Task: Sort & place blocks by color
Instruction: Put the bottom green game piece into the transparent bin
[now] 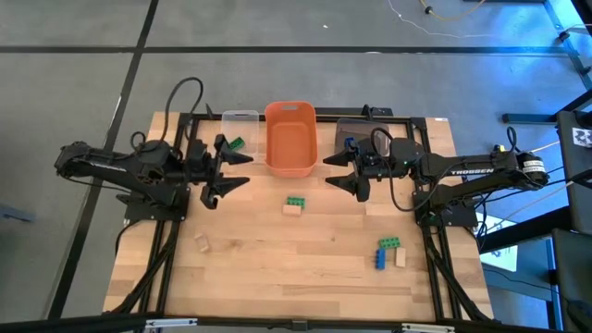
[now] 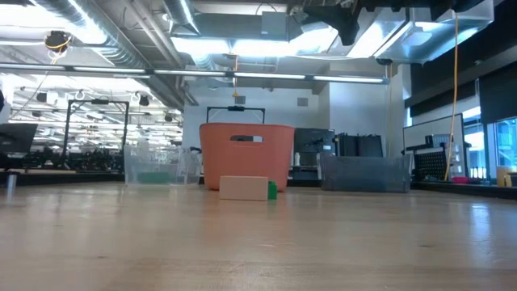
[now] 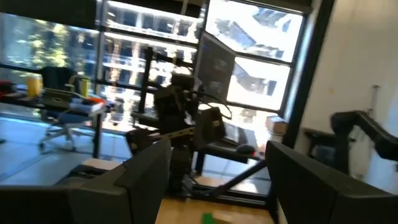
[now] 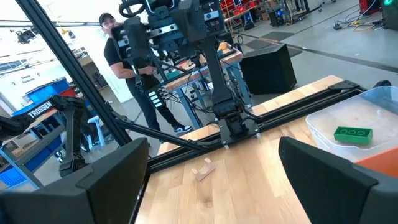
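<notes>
Both end effectors hang released above the bench's far half, left end effector point(image 1: 225, 173) beside the clear bin point(image 1: 240, 124) w/ one green block point(image 1: 238, 143) inside, right end effector point(image 1: 347, 171) by the grey bin point(image 1: 356, 131). Green block behind tan block point(image 1: 293, 205) lies mid-bench between them; green/blue/tan cluster point(image 1: 389, 252) near the right edge, lone tan block point(image 1: 201, 243) near the left edge. Grey bin's contents mostly hidden behind the right arm.

Bright overhead ceiling lights, window glare, and a blurred left wrist view.
</notes>
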